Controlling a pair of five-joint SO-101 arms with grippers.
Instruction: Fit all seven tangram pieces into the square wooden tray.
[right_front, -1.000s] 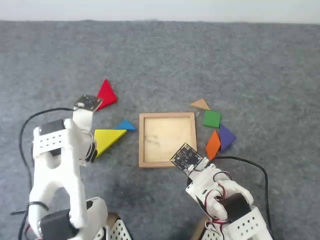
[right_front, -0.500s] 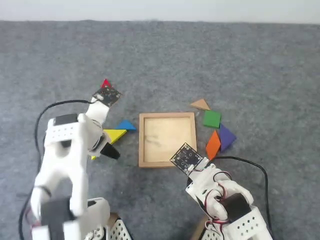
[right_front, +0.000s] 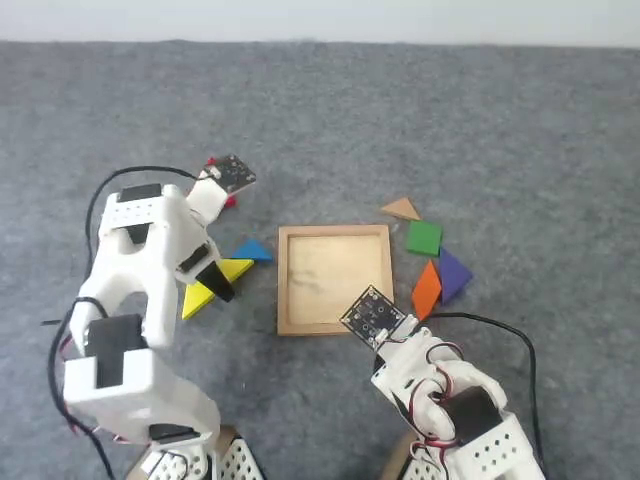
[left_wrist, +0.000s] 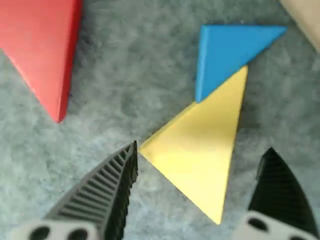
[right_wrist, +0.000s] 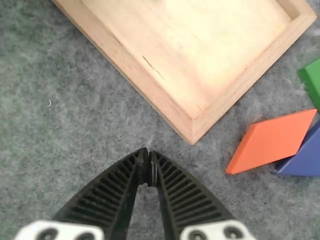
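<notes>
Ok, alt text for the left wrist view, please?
Open fingers straddle a yellow triangle on grey carpet. A blue triangle meets its far tip; a red triangle lies apart.

Tray (right_front: 283, 280): one
Triangles: five – red triangle (left_wrist: 42, 45), blue triangle (right_front: 250, 250), yellow triangle (right_front: 197, 298), tan triangle (right_front: 401, 209), purple triangle (right_front: 455, 272)
Square (right_front: 424, 237): one, green
Parallelogram (right_front: 426, 288): one, orange
Pieces in all: seven
Grippers: two – left gripper (left_wrist: 200, 150), right gripper (right_wrist: 149, 155)
</notes>
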